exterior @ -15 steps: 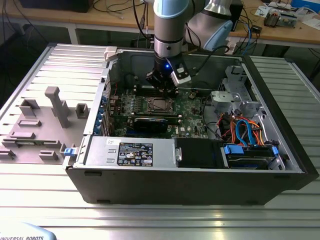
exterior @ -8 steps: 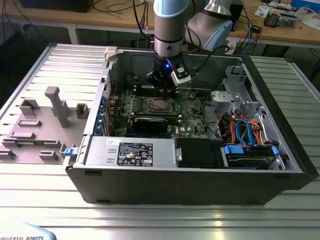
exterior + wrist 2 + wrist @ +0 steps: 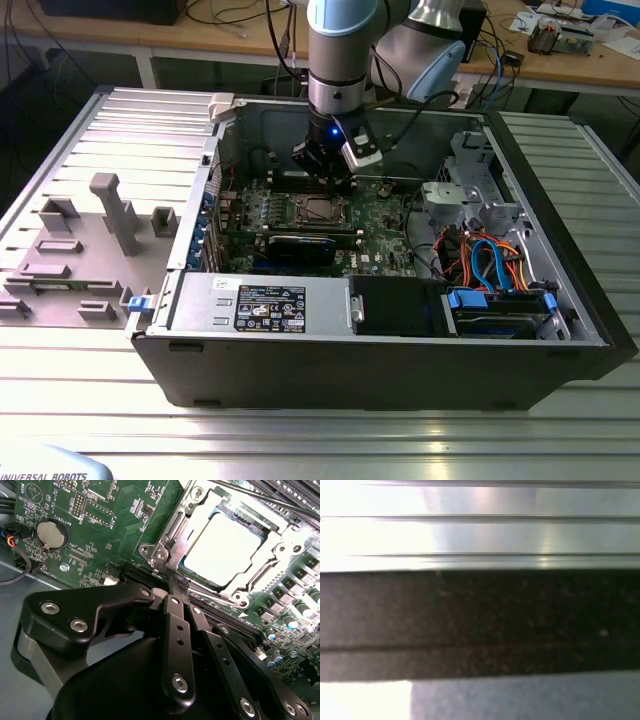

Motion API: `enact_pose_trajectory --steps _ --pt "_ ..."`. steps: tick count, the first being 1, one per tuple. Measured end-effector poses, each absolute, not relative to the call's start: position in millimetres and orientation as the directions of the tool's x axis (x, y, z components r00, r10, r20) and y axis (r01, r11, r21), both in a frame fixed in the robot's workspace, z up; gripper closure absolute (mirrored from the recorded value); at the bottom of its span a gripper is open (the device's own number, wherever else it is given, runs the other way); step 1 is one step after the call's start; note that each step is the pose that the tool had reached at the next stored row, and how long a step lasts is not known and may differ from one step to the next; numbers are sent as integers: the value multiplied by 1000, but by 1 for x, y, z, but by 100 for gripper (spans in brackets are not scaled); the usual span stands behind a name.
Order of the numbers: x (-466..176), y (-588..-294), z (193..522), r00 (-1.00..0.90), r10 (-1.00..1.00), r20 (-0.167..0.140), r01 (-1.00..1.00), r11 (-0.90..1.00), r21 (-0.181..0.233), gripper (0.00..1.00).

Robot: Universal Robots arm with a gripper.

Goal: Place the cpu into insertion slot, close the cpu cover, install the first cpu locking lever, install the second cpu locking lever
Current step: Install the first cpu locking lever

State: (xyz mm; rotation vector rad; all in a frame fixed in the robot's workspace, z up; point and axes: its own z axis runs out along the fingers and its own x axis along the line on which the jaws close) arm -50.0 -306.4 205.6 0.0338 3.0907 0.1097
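The cpu lies flat in the insertion slot, its dull silver top showing. The cpu cover is down over it and frames the chip. A thin metal locking lever runs along one side of the socket. My gripper is shut, its two black fingers pressed together with nothing visible between them. Their tips sit at the socket's corner, by the lever's free end. In the exterior view the gripper hangs inside the open computer case just behind the socket.
A black graphics card lies in front of the socket, with a power supply nearer still. Coloured cables and drive bays fill the exterior view's right. A coin battery sits on the board. Grey fixtures stand outside the case.
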Motion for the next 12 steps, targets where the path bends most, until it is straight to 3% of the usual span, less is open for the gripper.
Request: enact_pose_trajectory --steps 12 --pt "-50 -308 204 -999 24 -48 20 997 72 89"
